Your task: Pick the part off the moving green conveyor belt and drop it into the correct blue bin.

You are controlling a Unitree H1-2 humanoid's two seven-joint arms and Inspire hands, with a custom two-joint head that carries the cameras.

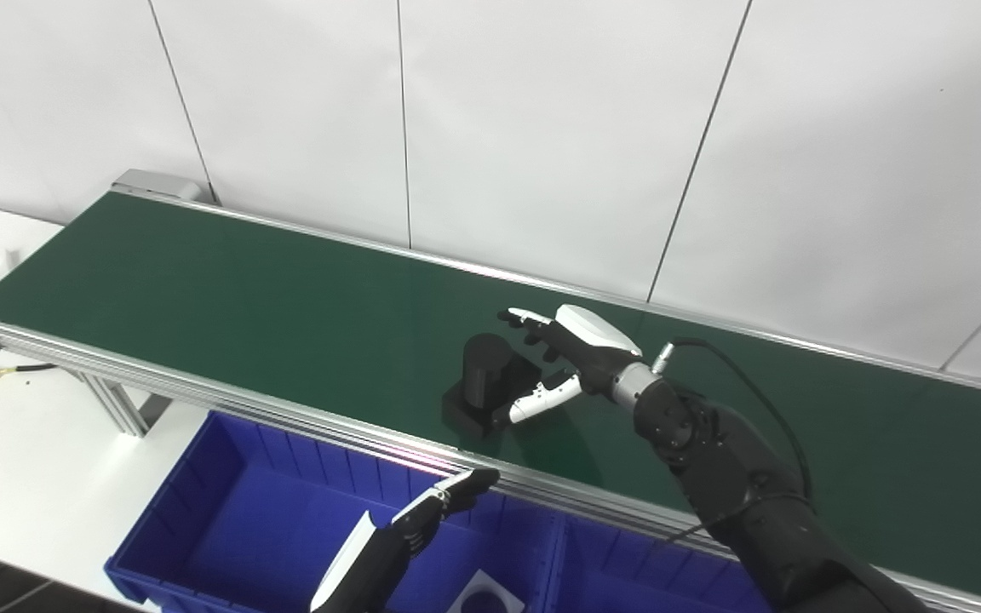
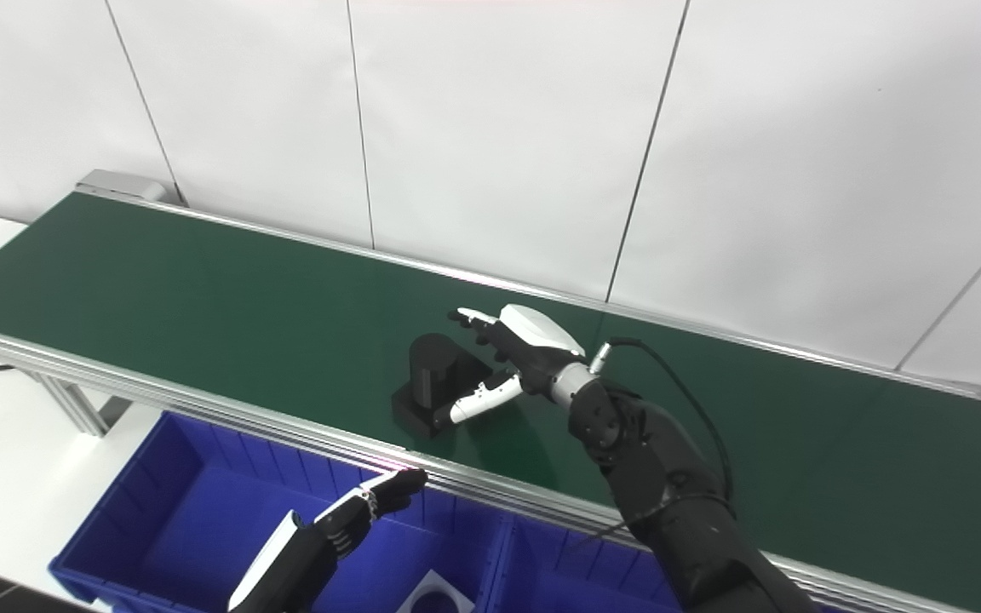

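Note:
A black part (image 1: 485, 380), an upright cylinder on a flat square base, stands on the green conveyor belt (image 1: 226, 298) near its front rail. My right hand (image 1: 571, 353) is open just right of the part, with fingers spread behind its top and the thumb by its base; whether it touches is unclear. My left hand (image 1: 422, 515) hovers low over the left blue bin (image 1: 226, 519), fingers extended and empty. The part also shows in the right eye view (image 2: 435, 383).
A second blue bin (image 1: 627, 579) sits to the right of the first, below the belt's aluminium rail (image 1: 286, 417). A white and black item (image 1: 484, 598) lies in the left bin at the bottom edge. A white wall stands behind the belt.

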